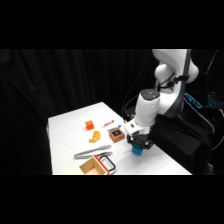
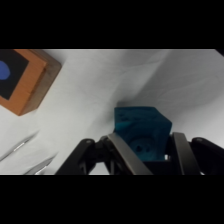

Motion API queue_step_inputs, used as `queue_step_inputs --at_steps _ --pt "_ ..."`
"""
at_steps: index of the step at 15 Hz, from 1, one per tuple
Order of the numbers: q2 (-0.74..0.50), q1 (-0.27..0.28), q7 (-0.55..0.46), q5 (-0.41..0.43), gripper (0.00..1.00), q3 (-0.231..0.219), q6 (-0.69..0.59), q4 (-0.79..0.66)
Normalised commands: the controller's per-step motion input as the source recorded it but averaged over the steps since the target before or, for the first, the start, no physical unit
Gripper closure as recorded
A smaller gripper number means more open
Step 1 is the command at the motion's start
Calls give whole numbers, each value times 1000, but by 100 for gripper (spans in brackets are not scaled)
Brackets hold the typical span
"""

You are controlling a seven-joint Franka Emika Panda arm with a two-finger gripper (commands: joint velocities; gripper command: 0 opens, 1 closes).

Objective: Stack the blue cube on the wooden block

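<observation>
One blue cube, one wooden block, one orange cube, one box, one tongs.

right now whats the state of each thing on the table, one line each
blue cube: on the table, between the gripper fingers, not on the block yet
wooden block: upright on the table, dark patch up, nothing on top
orange cube: resting on the table, untouched
wooden box: open side up, near the table's front edge
tongs: lying flat beside the box
</observation>
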Motion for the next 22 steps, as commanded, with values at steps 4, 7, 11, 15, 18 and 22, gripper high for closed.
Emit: queue_step_inputs --at_steps 4,7,11,15,18,22 --pt "-379 -170 -83 180 74 157 -335 -54" --pt "-336 -175 -138 269 74 111 -311 -15" --pt "-252 -171 -160 235 74 20 -243 38" --pt "-183 -149 -148 163 74 -61 -180 49" --pt "-167 -146 -190 192 74 -82 -148 12" --pt "-180 -131 -200 199 74 -80 -99 -37"
